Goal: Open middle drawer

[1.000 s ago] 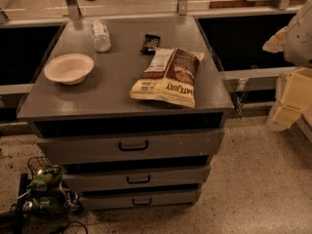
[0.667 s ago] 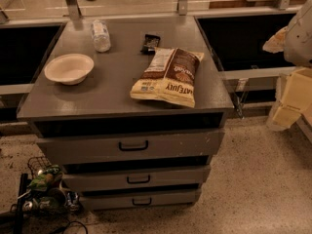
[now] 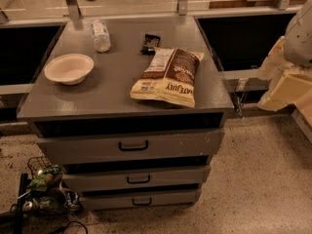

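The grey cabinet has three drawers stacked in its front. The middle drawer (image 3: 97, 179) is a shallow grey panel with a small black pull handle (image 3: 138, 180) at its centre, and it looks shut, in line with the others. The taller top drawer (image 3: 73, 149) is above it and the narrower lowest drawer (image 3: 107, 201) is below. My gripper is in view. It and cream-coloured parts of my arm (image 3: 288, 79) show at the right edge, apart from the cabinet.
On the cabinet top (image 3: 112, 89) are a white bowl (image 3: 69, 68), a lying plastic bottle (image 3: 101, 34), a small dark packet (image 3: 150, 43) and a brown snack bag (image 3: 169, 76). A wire basket with clutter (image 3: 43, 189) sits on the floor at the lower left.
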Robot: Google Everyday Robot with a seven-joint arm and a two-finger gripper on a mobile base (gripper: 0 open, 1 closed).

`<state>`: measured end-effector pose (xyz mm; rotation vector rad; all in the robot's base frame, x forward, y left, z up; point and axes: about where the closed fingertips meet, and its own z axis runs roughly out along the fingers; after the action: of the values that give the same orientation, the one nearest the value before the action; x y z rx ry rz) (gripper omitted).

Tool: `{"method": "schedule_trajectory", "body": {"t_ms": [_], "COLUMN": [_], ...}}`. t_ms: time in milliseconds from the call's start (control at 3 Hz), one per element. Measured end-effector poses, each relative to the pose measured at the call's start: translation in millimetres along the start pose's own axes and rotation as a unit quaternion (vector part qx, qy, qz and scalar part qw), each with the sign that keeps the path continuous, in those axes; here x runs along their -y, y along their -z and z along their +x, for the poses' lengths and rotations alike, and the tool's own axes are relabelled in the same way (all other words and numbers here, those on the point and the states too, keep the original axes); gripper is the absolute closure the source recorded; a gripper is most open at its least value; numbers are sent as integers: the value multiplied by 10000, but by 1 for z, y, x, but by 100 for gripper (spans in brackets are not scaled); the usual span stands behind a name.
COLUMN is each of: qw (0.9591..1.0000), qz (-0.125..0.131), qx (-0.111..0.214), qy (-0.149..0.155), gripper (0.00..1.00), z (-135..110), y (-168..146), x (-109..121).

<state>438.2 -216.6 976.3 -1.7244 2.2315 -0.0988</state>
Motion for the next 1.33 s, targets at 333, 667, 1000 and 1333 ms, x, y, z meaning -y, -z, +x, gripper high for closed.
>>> {"method": "schedule_trajectory", "body": {"t_ms": [333, 667, 1000, 1333], "qw": [10000, 9999, 9996, 9998], "qz": [0, 103, 151, 32], "qx": [0, 98, 237, 183], "qy": [0, 10, -31, -120], "gripper": [71, 94, 100, 100], "z": [0, -2, -3, 3], "y": [0, 7, 2, -30], "x": [0, 1, -10, -27]}}
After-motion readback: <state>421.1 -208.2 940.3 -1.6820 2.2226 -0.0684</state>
